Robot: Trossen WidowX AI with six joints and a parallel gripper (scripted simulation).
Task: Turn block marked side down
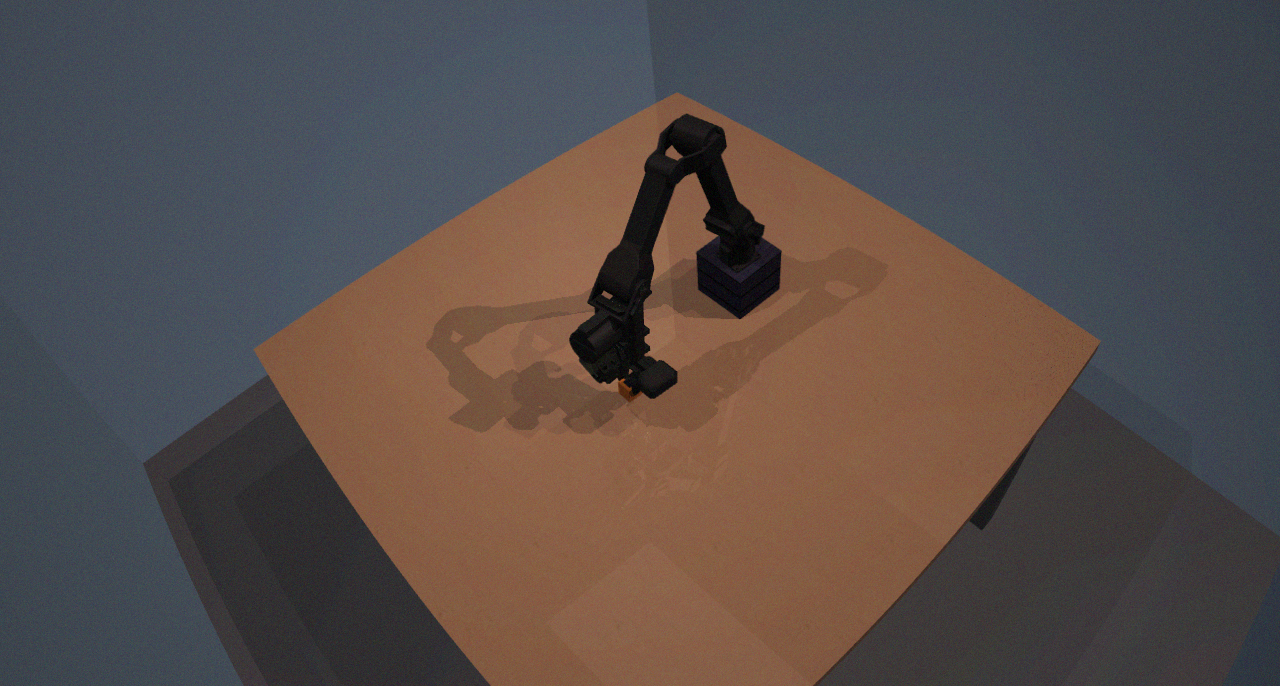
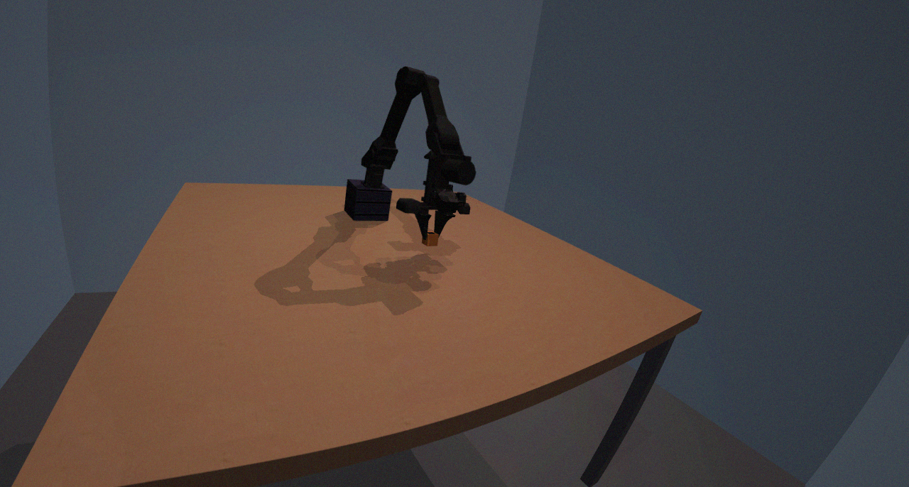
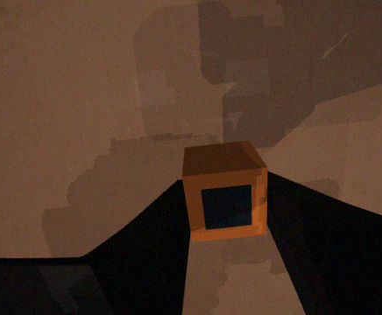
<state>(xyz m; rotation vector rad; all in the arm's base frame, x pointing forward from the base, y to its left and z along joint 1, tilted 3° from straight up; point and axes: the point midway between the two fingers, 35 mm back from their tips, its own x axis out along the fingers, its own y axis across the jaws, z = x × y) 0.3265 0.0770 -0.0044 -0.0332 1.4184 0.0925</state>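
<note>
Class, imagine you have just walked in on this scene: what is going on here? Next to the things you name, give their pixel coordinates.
A black robot arm has an orange block (image 1: 627,390) (image 2: 431,240) (image 3: 226,159) pinched in its gripper (image 1: 630,388) (image 2: 430,235) (image 3: 222,185), over a wooden table (image 1: 805,467) (image 2: 317,370) (image 3: 46,109). The block's dark square mark (image 3: 227,206) faces up toward the wrist camera, so it has not been turned over. Whether the block has fully left the table is hard to tell. Turning it mark-down and setting it to rest are still to do.
</note>
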